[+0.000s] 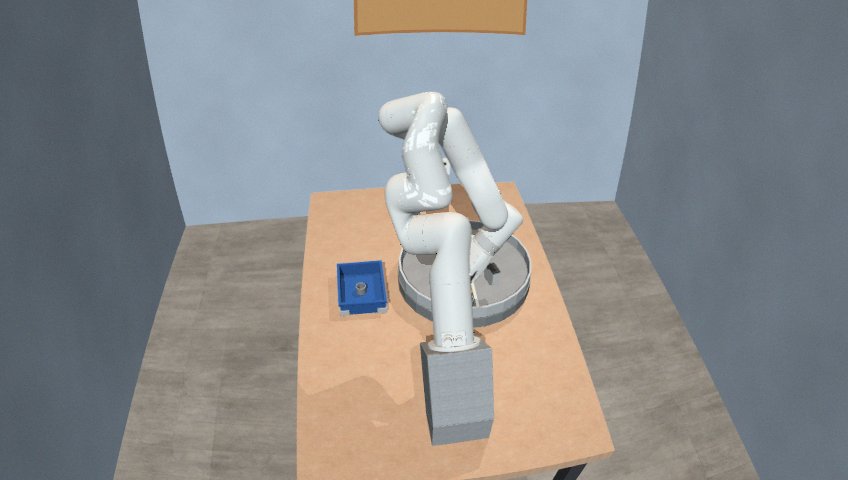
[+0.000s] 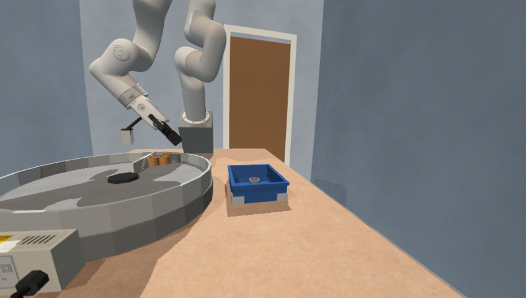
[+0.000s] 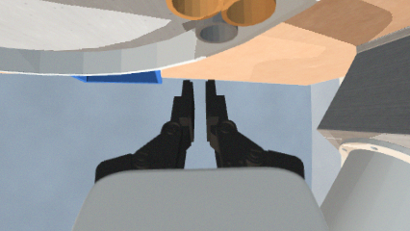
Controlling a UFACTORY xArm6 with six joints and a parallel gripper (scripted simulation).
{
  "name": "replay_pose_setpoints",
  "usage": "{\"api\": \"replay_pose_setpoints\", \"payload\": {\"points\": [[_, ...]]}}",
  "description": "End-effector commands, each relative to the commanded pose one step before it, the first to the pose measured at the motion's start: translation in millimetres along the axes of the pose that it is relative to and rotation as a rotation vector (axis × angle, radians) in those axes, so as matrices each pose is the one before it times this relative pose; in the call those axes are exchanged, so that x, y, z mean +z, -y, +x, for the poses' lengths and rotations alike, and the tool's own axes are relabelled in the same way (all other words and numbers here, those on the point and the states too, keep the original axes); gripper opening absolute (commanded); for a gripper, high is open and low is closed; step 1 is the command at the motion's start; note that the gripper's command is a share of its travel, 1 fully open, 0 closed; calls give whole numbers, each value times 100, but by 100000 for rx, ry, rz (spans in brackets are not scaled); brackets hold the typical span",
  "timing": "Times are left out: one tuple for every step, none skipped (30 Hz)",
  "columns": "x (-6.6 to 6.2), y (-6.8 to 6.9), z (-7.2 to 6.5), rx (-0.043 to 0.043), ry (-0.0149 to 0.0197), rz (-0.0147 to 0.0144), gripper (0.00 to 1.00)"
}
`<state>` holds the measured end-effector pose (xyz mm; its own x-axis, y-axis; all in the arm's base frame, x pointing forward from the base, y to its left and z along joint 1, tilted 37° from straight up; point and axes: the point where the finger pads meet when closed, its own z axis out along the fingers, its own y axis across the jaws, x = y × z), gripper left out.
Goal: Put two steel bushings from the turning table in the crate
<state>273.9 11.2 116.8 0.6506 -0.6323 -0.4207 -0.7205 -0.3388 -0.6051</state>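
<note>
My gripper is nearly closed on nothing, hanging above the turntable. At the top of the wrist view a short grey steel bushing, a hollow tube, sits on the turntable touching two brown bushings. Another steel bushing stands upright in the blue crate, centre frame.

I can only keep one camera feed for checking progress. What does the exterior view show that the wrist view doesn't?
Only the exterior view shows the steel bushing already inside the blue crate, and the arm's gripper hanging above the turning table.

Only the wrist view shows the narrow empty gap between the fingers, and the grey bushing clearly.

Both show two brass-coloured bushings at the table's rim.
</note>
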Motion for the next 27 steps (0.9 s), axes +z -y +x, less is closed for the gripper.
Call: {"api": "replay_pose_setpoints", "payload": {"points": [[-176,38,189,3500,-1346,1367,10],[-11,-1,14,284,-77,120,10],[-8,-1,10,209,-56,88,10],[-6,0,7,145,-39,61,10],[-4,0,5,92,-25,39,10],[-2,0,2,50,-14,21,10],[-1,0,1,21,-6,9,10],[0,0,0,5,-1,2,10],[0,0,0,0,0,0,10],[0,0,0,0,0,0,10],[0,0,0,0,0,0,10],[0,0,0,0,0,0,10],[0,0,0,0,0,0,10],[0,0,0,0,0,0,10],[0,0,0,0,0,0,10],[0,0,0,0,0,0,10],[0,0,0,0,0,0,10],[0,0,0,0,0,0,10],[0,0,0,0,0,0,10],[0,0,0,0,0,0,10],[-1,0,1,0,0,0,10],[-5,-3,7,0,-1,-2,10],[-11,-5,13,0,-2,-4,10],[-16,-8,19,-1,-3,-6,10],[-17,-9,21,-1,-3,-6,10],[-16,-8,19,-1,-3,-6,10],[-11,-6,13,0,-2,-4,10]]}}
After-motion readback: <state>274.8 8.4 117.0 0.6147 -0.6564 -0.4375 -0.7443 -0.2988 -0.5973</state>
